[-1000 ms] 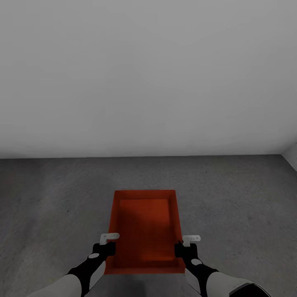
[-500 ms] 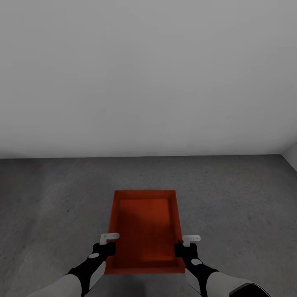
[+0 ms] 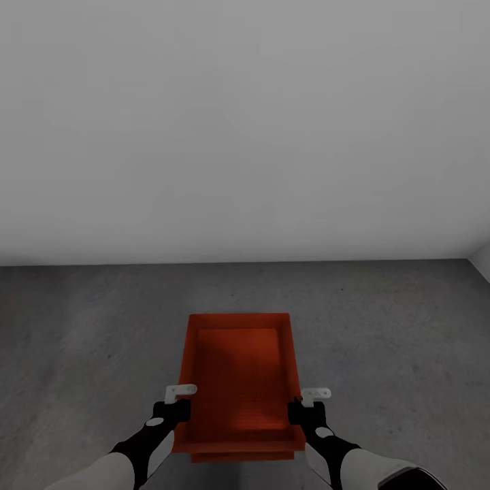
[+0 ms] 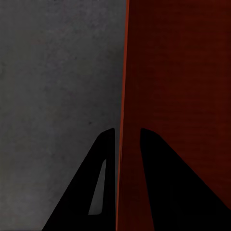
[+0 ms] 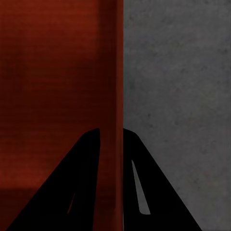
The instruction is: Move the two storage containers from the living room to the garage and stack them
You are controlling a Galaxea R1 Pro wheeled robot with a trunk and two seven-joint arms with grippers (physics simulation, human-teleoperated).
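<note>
A red-orange open-top storage container (image 3: 238, 374) hangs between my two grippers over the dark grey concrete floor (image 3: 395, 340) of the garage. My left gripper (image 3: 178, 401) is shut on its left long wall, and the wall's rim (image 4: 122, 72) runs between the two black fingers of the left gripper (image 4: 127, 131). My right gripper (image 3: 303, 405) is shut on the right long wall (image 5: 115, 72), which runs between the fingers of the right gripper (image 5: 111, 131). Just under the held bin's near end, a strip of the second container (image 3: 241, 456) shows; the rest of it is hidden.
A plain white wall (image 3: 245, 136) stands ahead and meets the concrete a little beyond the bins. At the far right a corner with a second white wall (image 3: 482, 262) shows. Bare concrete lies on both sides of the containers.
A strip of a second red-orange bin has come into view under the held bin's near end. The wall's foot sits slightly lower in the picture, so the camera has shifted. Both grips are unchanged.
</note>
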